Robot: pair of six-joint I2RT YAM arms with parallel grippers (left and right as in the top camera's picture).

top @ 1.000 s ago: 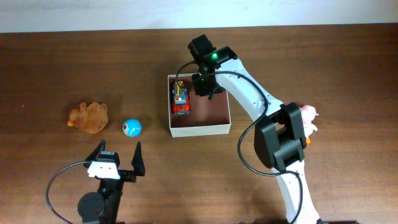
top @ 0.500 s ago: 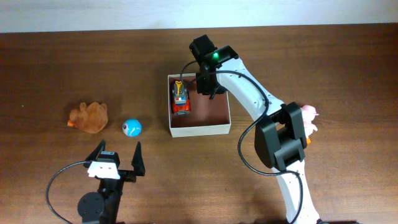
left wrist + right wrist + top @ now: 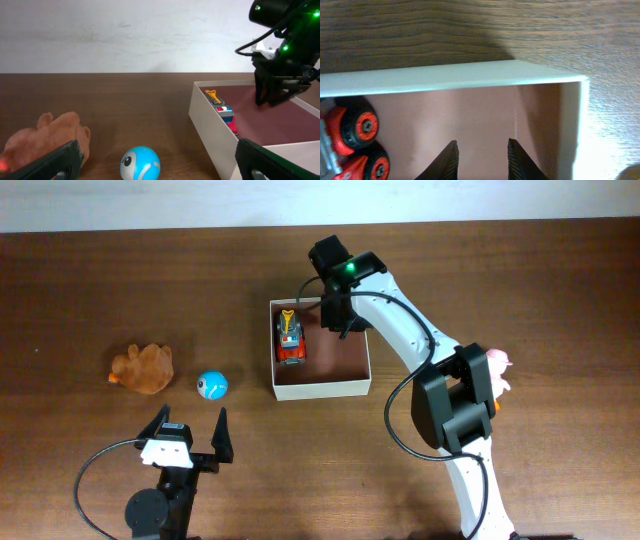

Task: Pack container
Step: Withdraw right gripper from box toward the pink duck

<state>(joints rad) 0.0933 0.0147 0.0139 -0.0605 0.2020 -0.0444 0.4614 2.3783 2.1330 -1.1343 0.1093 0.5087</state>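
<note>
- The right pincer (image 3: 479, 159) points down into the far part of the container, its black fingers (image 3: 447, 161) a narrow gap apart with nothing between them.
- Whether its tips touch the container floor I cannot tell.
- The container (image 3: 320, 388), a square, shallow, open-topped cardboard box with cream-white outer walls and a pinkish-brown inside, sits at the middle of the dark brown wooden desk (image 3: 100, 280).
- In the right wrist view its far white wall (image 3: 445, 77) runs just beyond the fingertips.
- A red toy truck with a yellow piece on top and black wheels (image 3: 290, 340) lies inside the container along its left wall, just left of the right pincer and apart from it.
- A small blue ball with a white eye (image 3: 212, 385) lies on the desk left of the container.
- A brown plush toy (image 3: 143, 368) lies further left, near the ball.
- A pink plush toy (image 3: 497, 365) shows at the right, partly hidden by the right arm.
- The left pincer (image 3: 191, 420) hangs at the near left with its jaws spread wide, empty, well apart from the container.
</note>
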